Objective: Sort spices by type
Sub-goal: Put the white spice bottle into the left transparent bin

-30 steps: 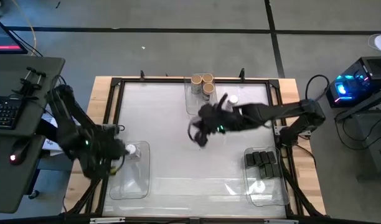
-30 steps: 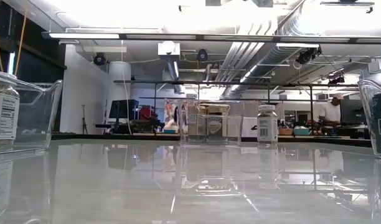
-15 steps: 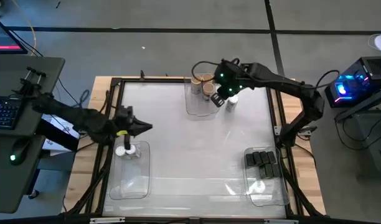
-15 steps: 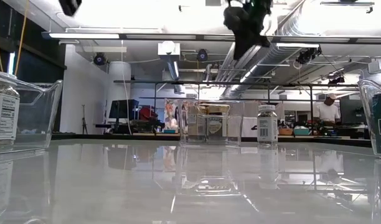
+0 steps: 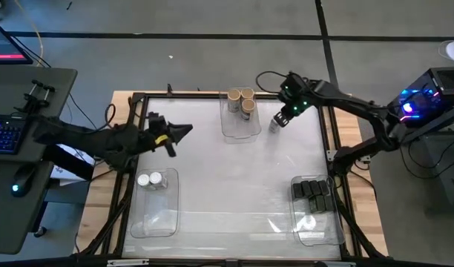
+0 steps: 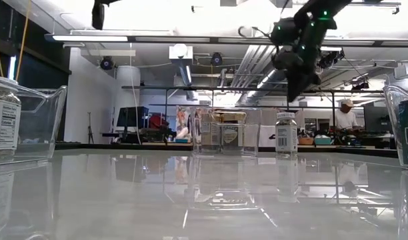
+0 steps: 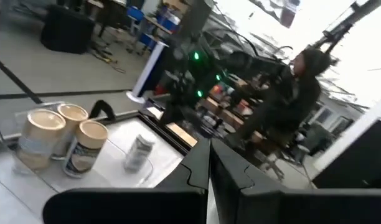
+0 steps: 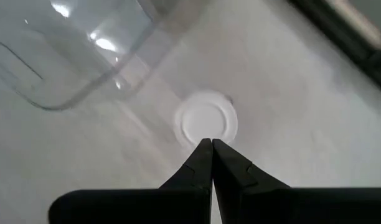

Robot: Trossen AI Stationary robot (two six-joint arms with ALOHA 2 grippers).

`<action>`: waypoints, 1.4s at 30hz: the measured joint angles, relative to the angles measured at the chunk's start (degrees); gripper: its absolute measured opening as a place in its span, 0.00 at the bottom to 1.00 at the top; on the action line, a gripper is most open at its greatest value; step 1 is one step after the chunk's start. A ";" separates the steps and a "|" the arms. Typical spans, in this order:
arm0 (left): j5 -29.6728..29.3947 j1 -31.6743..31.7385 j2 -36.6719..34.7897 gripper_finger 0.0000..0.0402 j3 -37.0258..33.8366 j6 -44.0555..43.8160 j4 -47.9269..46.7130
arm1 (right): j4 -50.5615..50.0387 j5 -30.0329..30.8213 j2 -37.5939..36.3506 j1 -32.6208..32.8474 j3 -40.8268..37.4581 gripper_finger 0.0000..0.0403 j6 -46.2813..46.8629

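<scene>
The glossy white table (image 5: 234, 178) carries three clear plastic bins: one at the far middle (image 5: 240, 124) with three tan-lidded round jars (image 5: 242, 99), one at the near left (image 5: 154, 211) with two white-lidded jars (image 5: 149, 180), and one at the near right (image 5: 314, 215) with small black rectangular boxes (image 5: 313, 194). The dark left arm hangs over the table's left edge, its gripper (image 5: 184, 131) clenched with nothing in it. The right gripper (image 5: 281, 121), fingers pressed together and empty, hovers directly above a lone white-lidded jar (image 8: 206, 120) that stands on the table just beside the far bin.
</scene>
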 joint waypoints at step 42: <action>11.26 8.95 4.90 0.00 3.45 6.02 -0.43 | 4.93 1.86 4.54 0.79 -2.75 0.00 10.56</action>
